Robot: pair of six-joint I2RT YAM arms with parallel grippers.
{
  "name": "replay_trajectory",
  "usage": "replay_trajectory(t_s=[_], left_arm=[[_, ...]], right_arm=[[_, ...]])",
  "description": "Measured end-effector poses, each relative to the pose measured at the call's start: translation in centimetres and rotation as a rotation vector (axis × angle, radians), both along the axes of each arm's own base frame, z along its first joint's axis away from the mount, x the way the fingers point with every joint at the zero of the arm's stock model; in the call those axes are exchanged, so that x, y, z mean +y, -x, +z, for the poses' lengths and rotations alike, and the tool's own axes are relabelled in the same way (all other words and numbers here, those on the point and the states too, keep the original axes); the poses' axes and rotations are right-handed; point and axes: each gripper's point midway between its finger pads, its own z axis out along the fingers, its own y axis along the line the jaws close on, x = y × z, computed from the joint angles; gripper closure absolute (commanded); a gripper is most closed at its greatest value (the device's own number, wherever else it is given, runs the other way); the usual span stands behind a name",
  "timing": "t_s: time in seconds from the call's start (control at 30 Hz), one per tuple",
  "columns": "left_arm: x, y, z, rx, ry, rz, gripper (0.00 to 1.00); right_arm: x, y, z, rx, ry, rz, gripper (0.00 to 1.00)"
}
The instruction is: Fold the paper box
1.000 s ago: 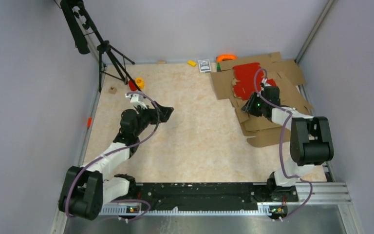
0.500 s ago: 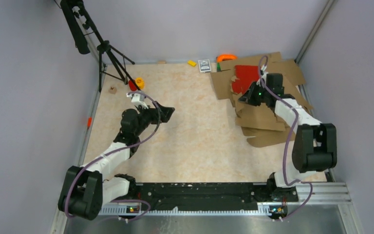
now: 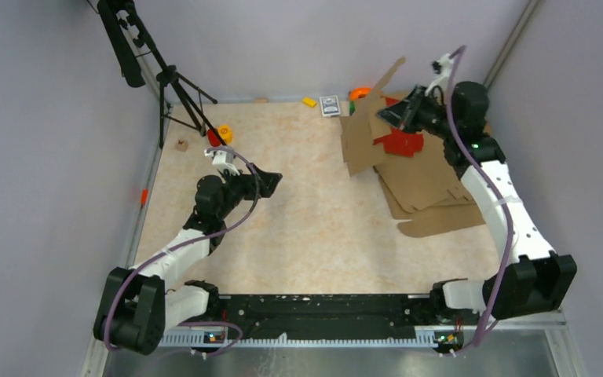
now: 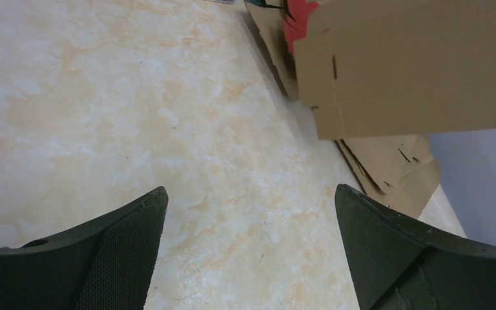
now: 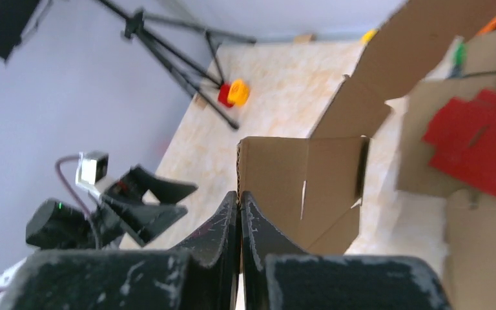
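- Right gripper [image 5: 239, 197] pinches the paper box [image 5: 303, 187] by one edge, above the far right corner of the table [image 3: 322, 228]; carry it centreward gently.
- Left gripper [image 4: 250, 194], spread wide, could brace a panel.

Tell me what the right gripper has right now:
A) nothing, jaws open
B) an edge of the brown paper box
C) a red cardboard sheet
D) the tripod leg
B: in the right wrist view the right gripper is pinched shut on the paper box at its corrugated edge, while the red sheet lies apart, untouched.
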Motion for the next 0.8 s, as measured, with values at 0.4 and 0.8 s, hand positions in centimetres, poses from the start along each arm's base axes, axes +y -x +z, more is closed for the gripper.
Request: replay_trajectory(t_s=[0.4,0.8], left_arm=[[0.1,-0.2,0.0,0.012,-0.005,0.011,0.01],[-0.3,-0.2,0.1,0.017,-0.004,-0.008,0.01]], right_arm=[[10.3,2.0,-8.8,0.217,0.191,0.216,1.00],[-2.5,-1.6,-0.1,0.064,0.269,-0.184,1.00]])
